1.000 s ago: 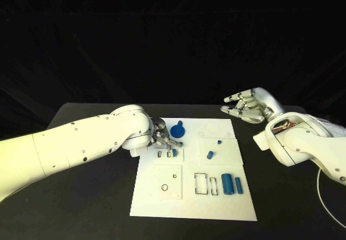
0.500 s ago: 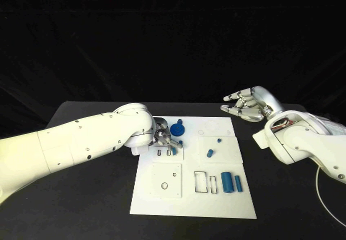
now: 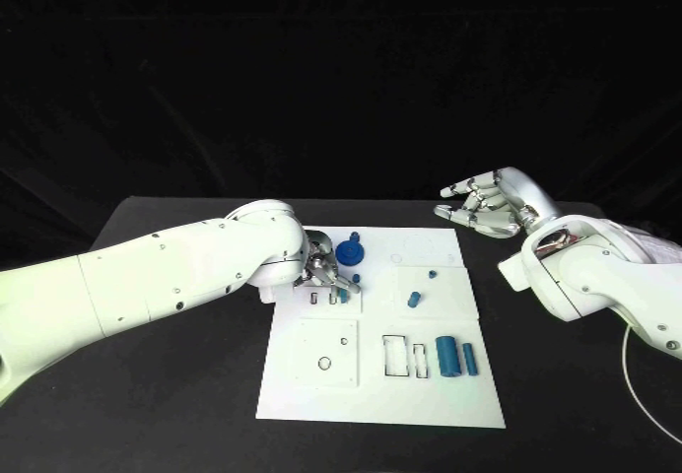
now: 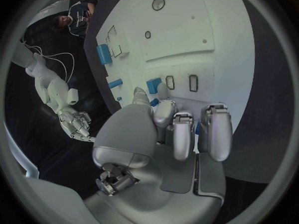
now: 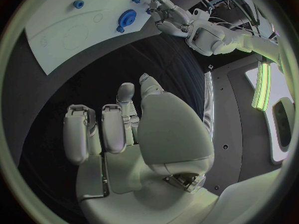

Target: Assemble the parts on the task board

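Black table, task board at middle. Left hand low over board's far-left part, fingers at small blue part, just beside round blue part. Right hand off the board's far right corner, fingers loosely curled, empty. Two blue bars nearer.

task board: white, flat, mid-table | blue parts: lying on it

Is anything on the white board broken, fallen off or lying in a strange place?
Nothing stands out. The task board lies flat on the table, and the blue parts, such as the two cylinders, rest on it. The left hand works over the small slots; the right hand is raised beside the board.
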Controlling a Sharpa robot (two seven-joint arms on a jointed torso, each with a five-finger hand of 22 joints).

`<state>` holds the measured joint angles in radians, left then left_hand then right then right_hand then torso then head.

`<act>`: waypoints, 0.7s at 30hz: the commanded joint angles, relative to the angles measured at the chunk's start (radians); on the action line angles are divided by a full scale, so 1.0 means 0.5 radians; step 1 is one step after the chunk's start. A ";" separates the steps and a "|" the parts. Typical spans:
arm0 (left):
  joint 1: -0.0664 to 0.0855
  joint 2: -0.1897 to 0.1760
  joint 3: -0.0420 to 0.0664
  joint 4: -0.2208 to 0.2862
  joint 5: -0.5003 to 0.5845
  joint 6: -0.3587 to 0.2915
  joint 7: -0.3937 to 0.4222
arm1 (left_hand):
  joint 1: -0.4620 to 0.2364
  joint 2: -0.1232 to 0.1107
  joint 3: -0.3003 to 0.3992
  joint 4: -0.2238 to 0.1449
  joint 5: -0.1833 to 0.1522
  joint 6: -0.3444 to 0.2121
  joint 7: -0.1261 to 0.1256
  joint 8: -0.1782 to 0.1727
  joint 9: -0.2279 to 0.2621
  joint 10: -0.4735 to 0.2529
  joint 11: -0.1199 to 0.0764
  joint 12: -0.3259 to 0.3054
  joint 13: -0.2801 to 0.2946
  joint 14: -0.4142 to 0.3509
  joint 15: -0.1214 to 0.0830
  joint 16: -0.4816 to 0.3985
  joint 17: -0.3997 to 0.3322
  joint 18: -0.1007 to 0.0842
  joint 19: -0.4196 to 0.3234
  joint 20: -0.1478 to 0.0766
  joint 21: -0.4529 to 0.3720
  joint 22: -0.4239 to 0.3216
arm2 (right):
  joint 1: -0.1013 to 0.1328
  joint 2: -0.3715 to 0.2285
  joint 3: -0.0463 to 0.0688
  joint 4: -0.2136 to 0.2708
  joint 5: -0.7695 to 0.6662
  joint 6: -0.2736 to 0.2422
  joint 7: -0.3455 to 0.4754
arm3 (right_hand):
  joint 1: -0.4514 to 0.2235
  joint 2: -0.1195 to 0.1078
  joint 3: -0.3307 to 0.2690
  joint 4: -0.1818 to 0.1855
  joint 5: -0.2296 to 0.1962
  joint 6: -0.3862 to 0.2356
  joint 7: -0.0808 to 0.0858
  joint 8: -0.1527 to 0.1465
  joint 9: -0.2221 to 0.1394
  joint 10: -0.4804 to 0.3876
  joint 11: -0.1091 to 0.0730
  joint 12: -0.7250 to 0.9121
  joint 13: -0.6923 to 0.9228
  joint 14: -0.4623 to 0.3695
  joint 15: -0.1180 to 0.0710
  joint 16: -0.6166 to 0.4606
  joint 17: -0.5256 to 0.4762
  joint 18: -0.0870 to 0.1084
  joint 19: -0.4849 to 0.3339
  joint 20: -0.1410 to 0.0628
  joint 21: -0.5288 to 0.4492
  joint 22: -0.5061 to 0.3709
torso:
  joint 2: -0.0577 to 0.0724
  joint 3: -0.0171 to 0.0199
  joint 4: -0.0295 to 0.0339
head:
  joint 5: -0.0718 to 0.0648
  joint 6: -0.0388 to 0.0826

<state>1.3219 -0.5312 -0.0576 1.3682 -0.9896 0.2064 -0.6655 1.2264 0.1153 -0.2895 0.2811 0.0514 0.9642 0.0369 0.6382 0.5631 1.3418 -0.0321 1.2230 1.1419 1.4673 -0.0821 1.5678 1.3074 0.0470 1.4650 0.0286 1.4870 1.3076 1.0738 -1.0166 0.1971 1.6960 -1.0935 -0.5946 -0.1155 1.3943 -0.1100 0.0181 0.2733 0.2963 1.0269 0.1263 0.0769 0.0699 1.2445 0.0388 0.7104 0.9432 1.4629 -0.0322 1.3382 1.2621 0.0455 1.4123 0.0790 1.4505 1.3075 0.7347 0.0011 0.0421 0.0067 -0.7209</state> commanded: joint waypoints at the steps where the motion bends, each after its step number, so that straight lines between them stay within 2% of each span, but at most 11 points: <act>1: 0.000 0.005 0.001 0.005 -0.011 0.076 -0.007 | 0.029 -0.008 0.001 -0.011 0.000 -0.018 -0.003 0.015 0.010 0.015 0.000 0.007 0.003 0.207 -0.011 0.006 0.527 -0.035 0.093 -0.011 0.012 0.285 | 0.000 0.002 0.001 0.002 -0.009 0.034 0.000 | 0.006 0.002 -0.014 -0.001 0.007 0.015 0.003 0.011 0.002 -0.011 0.003 -0.011 -0.002 0.090 0.000 -0.007 -0.003 0.029 -0.012 -0.002 -0.010 0.005 | 0.001 0.0002 -0.001 | -0.003 -0.003; 6: 0.000 0.009 0.001 0.007 -0.012 0.089 -0.008 | 0.055 -0.006 0.010 -0.021 0.000 -0.024 -0.004 0.022 0.029 0.015 0.000 0.009 0.006 0.207 -0.011 0.006 0.527 -0.035 0.093 -0.011 0.012 0.286 | 0.000 0.003 0.000 0.001 -0.009 0.041 0.001 | 0.003 0.003 -0.016 0.001 0.009 0.016 0.003 0.012 0.002 -0.011 0.003 -0.012 -0.004 0.090 0.000 -0.009 -0.004 0.029 -0.013 -0.002 -0.011 0.003 | 0.001 0.0017 -0.001 | -0.001 -0.006; 11: 0.000 0.012 0.001 0.007 -0.012 0.084 -0.008 | 0.091 0.014 0.038 -0.033 0.002 -0.030 -0.004 0.028 0.052 0.015 -0.001 0.010 0.008 0.207 -0.011 0.006 0.527 -0.035 0.092 -0.011 0.011 0.286 | 0.000 0.003 0.000 0.000 -0.009 0.049 0.001 | 0.003 0.003 -0.016 0.001 0.009 0.016 0.003 0.012 0.002 -0.011 0.003 -0.012 -0.004 0.090 0.000 -0.009 -0.004 0.029 -0.013 -0.002 -0.011 0.003 | 0.001 0.0009 -0.001 | -0.004 -0.008; 21: -0.002 0.020 0.002 0.003 -0.012 0.070 -0.006 | 0.258 0.091 0.223 -0.102 0.005 -0.066 -0.017 0.017 0.106 0.012 -0.013 0.007 0.013 0.207 -0.022 0.006 0.527 -0.035 0.091 -0.020 0.012 0.293 | 0.000 0.009 0.000 -0.004 -0.009 0.060 -0.001 | 0.002 0.005 -0.017 0.002 0.012 0.017 0.002 0.012 0.002 -0.010 0.003 -0.010 -0.004 0.091 0.000 -0.006 0.000 0.029 -0.012 -0.002 -0.010 0.005 | 0.001 0.0015 0.000 | -0.004 -0.018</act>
<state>1.3217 -0.5241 -0.0566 1.3696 -0.9924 0.2297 -0.6681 1.3400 0.1557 -0.1846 0.2327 0.0510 0.9378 0.0277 0.6465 0.6151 1.3454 -0.0358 1.2230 1.1499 1.4637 -0.0856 1.5678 1.3073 0.0471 1.4686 0.0251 1.4870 1.3075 1.0737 -1.0134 0.1970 1.6943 -1.0935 -0.5814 -0.1159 1.3943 -0.1100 0.0153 0.2760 0.2963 1.0269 0.1263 0.0768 0.0699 1.2446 0.0388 0.7104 0.9424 1.4629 -0.0322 1.3382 1.2609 0.0456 1.4124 0.0790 1.4505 1.3073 0.7353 0.0017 0.0419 0.0040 -0.7288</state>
